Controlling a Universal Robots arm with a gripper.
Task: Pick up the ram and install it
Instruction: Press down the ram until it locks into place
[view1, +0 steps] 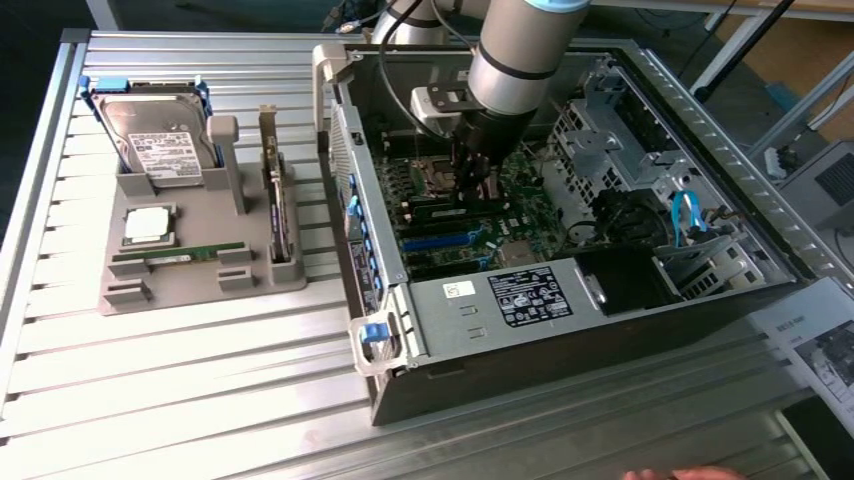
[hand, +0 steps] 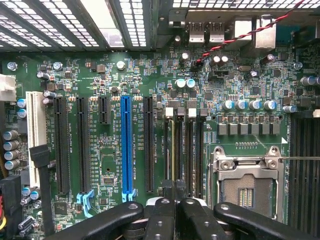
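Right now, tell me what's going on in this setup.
The robot arm reaches into the open computer case, its claw shut just above the memory slots beside the processor socket. Whether a stick is pinched in it is not clear. One green ram lies in the grey holder outside the case.

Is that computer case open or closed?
Open. The computer case lies on its side with its side panel off, so the green motherboard inside is exposed, and the arm reaches down into it.
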